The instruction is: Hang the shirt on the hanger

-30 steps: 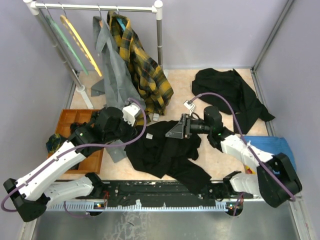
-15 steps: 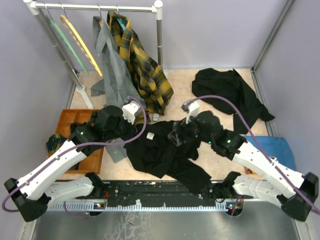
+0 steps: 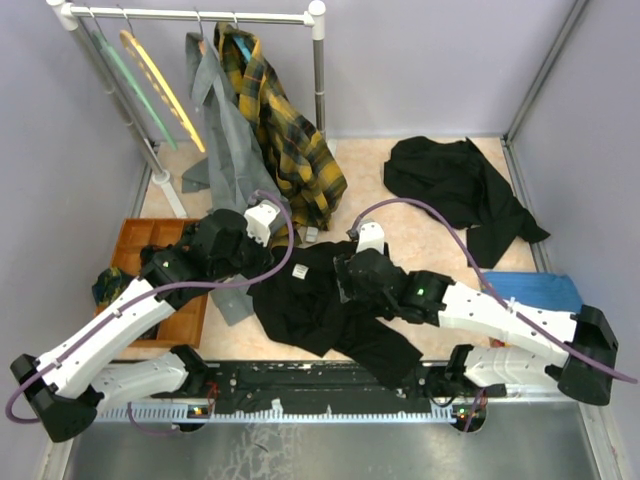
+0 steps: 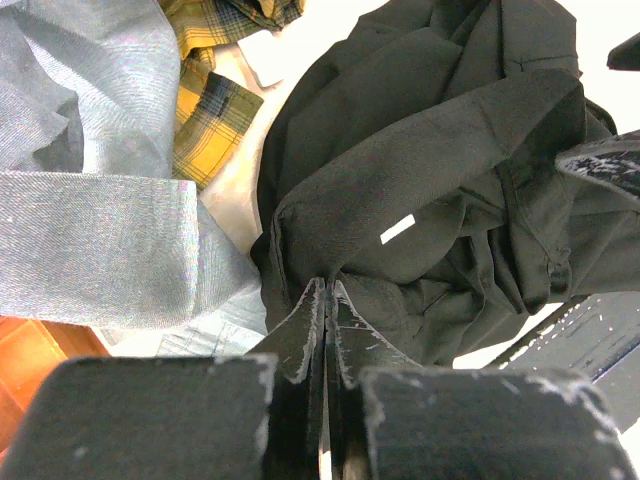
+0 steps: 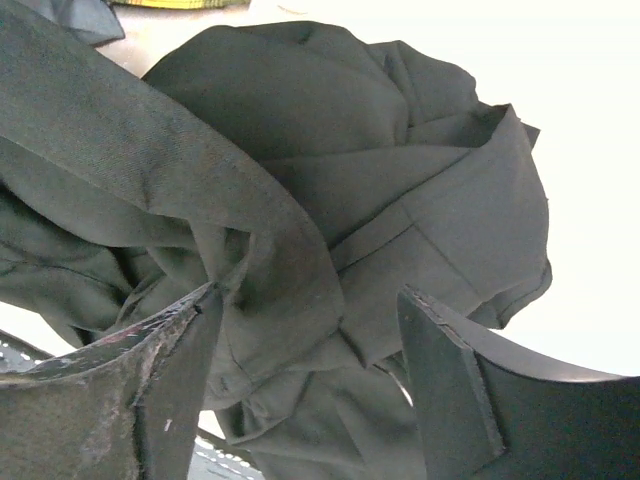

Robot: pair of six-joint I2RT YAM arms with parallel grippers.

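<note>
right wrist: r claw (image 5: pixel 308 297) wide open astride a bunched fold of the shirt (image 5: pixel 330 150), holding nothing. l claw (image 4: pixel 326 292) shut, pinching its edge, we think. we'd seat the fold deep btwn jaws b4 closing. shirt's on table btwn arms; hanger (image 3: pixel 163 88) on rack (image 3: pixel 200 15), well apart.

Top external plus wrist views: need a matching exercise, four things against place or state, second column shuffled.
Things
1. hanger
2. shirt
3. left gripper
4. right gripper

Place or state
a. jaws open, astride a fold of black fabric
b. crumpled on the table
c. hung bare on the rack
d. jaws shut on an edge of black fabric

Pairs: 1-c, 2-b, 3-d, 4-a
</note>
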